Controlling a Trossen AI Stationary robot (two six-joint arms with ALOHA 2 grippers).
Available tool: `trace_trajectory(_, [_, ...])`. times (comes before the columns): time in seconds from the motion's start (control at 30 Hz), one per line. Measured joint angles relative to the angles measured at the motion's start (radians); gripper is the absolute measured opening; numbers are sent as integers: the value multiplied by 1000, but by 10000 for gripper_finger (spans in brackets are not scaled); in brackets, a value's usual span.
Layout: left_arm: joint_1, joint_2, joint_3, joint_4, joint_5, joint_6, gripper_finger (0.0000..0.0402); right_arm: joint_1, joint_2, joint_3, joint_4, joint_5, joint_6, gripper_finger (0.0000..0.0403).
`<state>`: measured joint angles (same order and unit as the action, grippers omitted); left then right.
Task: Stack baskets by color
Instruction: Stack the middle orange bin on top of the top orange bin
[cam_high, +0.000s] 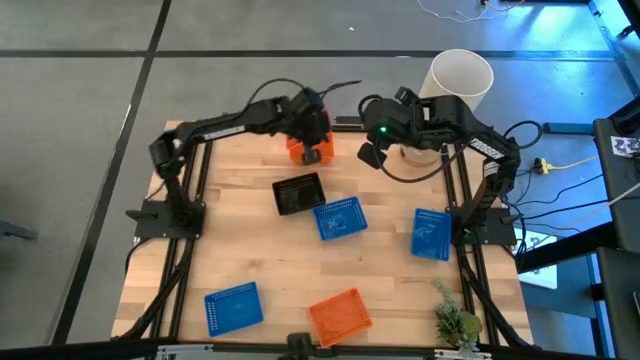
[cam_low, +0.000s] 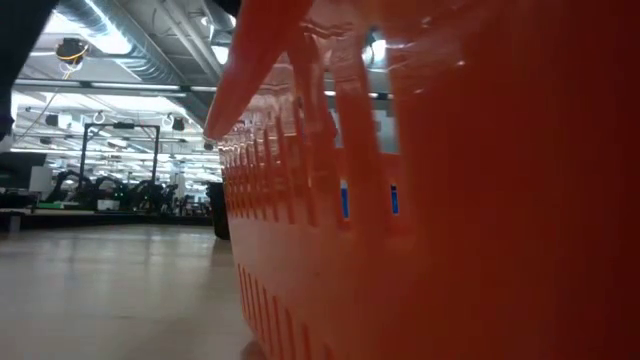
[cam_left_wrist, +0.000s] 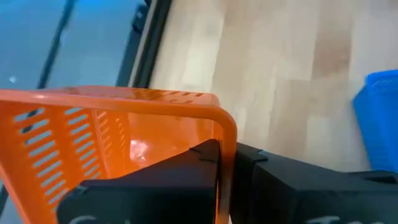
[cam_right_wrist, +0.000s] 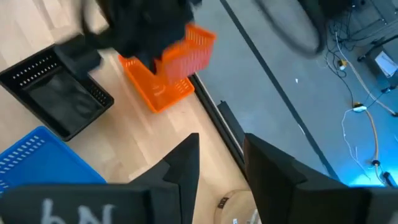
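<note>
The left tool (cam_high: 311, 146) is seen clenched on the wall of an orange basket (cam_high: 301, 150) at the far edge of the counter (cam_high: 240, 240), near its middle; in the left wrist view one dark finger (cam_left_wrist: 186, 180) lies inside the basket's slotted wall and the other outside it, with the rim pinched between them. In the right wrist view that orange basket (cam_right_wrist: 180, 53) is held tilted above a second orange basket (cam_right_wrist: 158, 90) resting on the counter, and whether the two touch cannot be told. The right tool (cam_high: 372, 152) is held released, its fingers (cam_right_wrist: 180, 165) apart and grasping nothing, just beside the far edge and to the right of the left tool. Three orange baskets are counted in all, the third (cam_high: 339, 314) lying near the near edge. Three blue baskets are counted: one (cam_high: 339, 218) at the middle of the counter, one (cam_high: 431, 233) by the right edge, and one (cam_high: 233, 306) toward the near left corner. Black baskets (cam_high: 299, 193) are seen just beside the middle blue one; how many are nested there cannot be told. A tall white cylinder (cam_high: 459, 78) stands at the far right corner, and a small green plant (cam_high: 455, 320) at the near right corner.
</note>
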<state>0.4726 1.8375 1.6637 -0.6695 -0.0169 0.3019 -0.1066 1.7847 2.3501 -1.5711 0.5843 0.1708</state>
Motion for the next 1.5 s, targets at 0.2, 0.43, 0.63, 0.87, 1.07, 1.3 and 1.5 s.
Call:
trace_trajectory(0.2, [6, 136, 52, -3, -12, 50, 0, -2, 0, 0, 0, 0, -22, 124])
trace_trajectory(0.43, [14, 187, 52, -103, -48, 68, 0, -2, 0, 0, 0, -1, -47, 124])
trace_trajectory(0.63, [19, 189, 52, -156, -74, 89, 0, -2, 0, 0, 0, -1, -67, 124])
trace_trajectory(0.87, [21, 189, 52, -194, -72, 152, 0, -2, 1, 0, 0, -2, -76, 124])
trace_trajectory(1.07, [21, 189, 52, -224, -173, 189, 0, -2, 1, 0, 0, -10, -89, 124])
trace_trajectory(1.3, [15, 189, 52, -253, -181, 267, 0, -2, 1, 0, 0, -10, -99, 124])
trace_trajectory(1.5, [16, 189, 52, -251, -157, 277, 23, -2, 1, 0, 0, -10, -102, 124])
